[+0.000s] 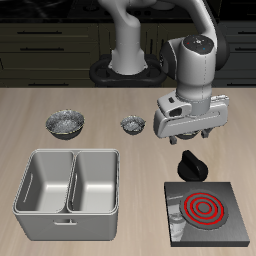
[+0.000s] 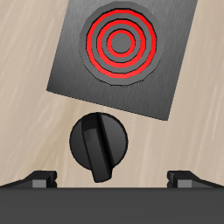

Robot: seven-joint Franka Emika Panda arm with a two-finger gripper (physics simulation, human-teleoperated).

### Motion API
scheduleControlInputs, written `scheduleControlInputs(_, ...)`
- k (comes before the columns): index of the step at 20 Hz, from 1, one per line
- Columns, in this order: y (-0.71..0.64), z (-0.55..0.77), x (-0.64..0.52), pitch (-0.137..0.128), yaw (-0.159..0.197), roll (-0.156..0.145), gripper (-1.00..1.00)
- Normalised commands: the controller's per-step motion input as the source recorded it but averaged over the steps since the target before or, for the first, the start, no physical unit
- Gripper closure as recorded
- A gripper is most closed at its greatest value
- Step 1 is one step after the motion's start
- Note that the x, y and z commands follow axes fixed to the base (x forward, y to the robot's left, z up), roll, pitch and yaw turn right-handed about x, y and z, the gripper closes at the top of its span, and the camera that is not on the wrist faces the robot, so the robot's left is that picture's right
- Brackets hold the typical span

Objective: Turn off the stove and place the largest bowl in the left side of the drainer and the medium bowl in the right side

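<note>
My hand (image 1: 190, 133) hangs above the black round knob (image 1: 191, 166) of the flat black square stove (image 1: 226, 190), w/ clear air between; fingers (image 2: 37, 180) spread wide apart, holding nothing. Wrist view: knob (image 2: 99, 145) sits ahead of the two fingertips, a little left of the midline between them, its grip bar slightly tilted. Burner of concentric rings (image 1: 203, 209) glows red, so stove (image 2: 83, 74) is on. Knob stands on the light wood counter (image 1: 130, 160) just behind the hob, apart from its edge.

Light grey rectangular metal drainer (image 1: 70, 213) w/ central wall is near counter's front edge, well apart from stove; both compartments hold nothing. Behind it, a shiny grey speckled metal bowl (image 1: 65, 122), widest of the three I see. A much smaller speckled bowl (image 1: 133, 124) lies beside it, closer to my hand. A third bowl shows partly behind my hand, between the fingers.
</note>
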Motion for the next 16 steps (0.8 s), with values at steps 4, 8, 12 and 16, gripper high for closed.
scheduleControlInputs(4, -0.04, -0.18, -0.03, 0.014, -0.019, 0.014, -1.00)
scheduleControlInputs(8, 0.00, -0.16, 0.02, 0.029, 0.000, -0.002, -1.00)
scheduleControlInputs(12, 0.03, -0.15, -0.06, -0.010, 0.030, -0.008, -1.00)
scheduleControlInputs(16, 0.03, -0.05, -0.01, 0.007, 0.006, 0.010, -1.00)
